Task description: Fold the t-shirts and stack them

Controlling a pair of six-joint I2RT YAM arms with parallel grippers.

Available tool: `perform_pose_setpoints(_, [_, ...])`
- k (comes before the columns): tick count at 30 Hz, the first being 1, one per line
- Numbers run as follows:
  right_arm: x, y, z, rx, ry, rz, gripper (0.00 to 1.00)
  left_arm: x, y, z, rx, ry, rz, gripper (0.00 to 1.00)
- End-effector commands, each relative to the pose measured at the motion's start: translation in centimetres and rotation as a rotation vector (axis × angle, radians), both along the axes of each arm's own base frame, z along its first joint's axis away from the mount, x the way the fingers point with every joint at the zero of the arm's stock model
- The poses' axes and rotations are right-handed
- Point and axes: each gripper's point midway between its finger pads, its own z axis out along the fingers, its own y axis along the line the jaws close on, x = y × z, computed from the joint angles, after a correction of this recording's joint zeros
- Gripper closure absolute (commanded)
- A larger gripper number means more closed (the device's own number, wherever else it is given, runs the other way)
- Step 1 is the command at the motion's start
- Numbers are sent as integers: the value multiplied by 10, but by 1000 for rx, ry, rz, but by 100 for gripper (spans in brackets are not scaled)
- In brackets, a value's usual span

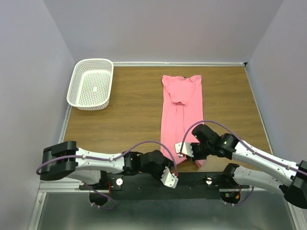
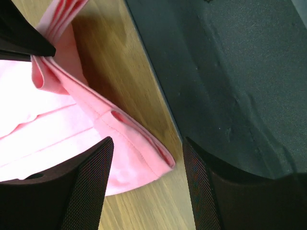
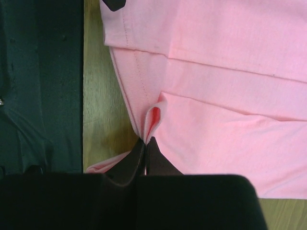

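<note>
At the near edge of the table [image 1: 129,105], my right gripper [image 3: 145,143] is clamped shut on the salmon-pink t-shirt [image 3: 230,96]. Its two dark fingertips meet on a small raised fold of fabric at the hem. The stitched edge of the hem runs away from that pinch across bare wood, just beside the black strip [image 3: 43,86] that borders the table.

My left gripper [image 2: 147,148] hangs close by at the hem's other corner with its jaws well apart and nothing held. In the left wrist view, one finger lies over the pink fabric and the other over the black strip. The rounded, layered corner of the hem shows in the gap between them. Whether either finger touches the cloth cannot be told.

From above, the t-shirt lies flat, folded lengthwise into a long narrow band. Its collar end points to the far side of the table and its hem lies at the near side, beneath both grippers. It sits a little right of the table's middle. A white perforated basket [image 1: 76,79] stands in the far left corner, well apart from the shirt.
</note>
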Motion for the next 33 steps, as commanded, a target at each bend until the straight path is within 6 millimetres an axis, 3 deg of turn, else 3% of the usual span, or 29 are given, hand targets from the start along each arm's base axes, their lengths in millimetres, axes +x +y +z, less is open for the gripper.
perform_pose_setpoints(1, [-4, -1, 1, 17, 19, 10, 99, 8, -14, 13, -35, -23, 41, 33])
perform_pose_setpoints(6, [-4, 0, 2, 24, 25, 9, 100, 21, -16, 12, -49, -44, 130, 35])
perform_pose_setpoints(12, [-4, 0, 2, 27, 29, 6, 99, 15, -12, 1, -12, -50, 93, 36])
perform_pose_setpoints(18, [-4, 0, 2, 25, 33, 7, 99, 9, -12, -11, 35, -46, 54, 43])
perform_pose_setpoints(33, [-6, 1, 2, 30, 43, 12, 100, 22, -14, -38, 134, -65, 99, 47])
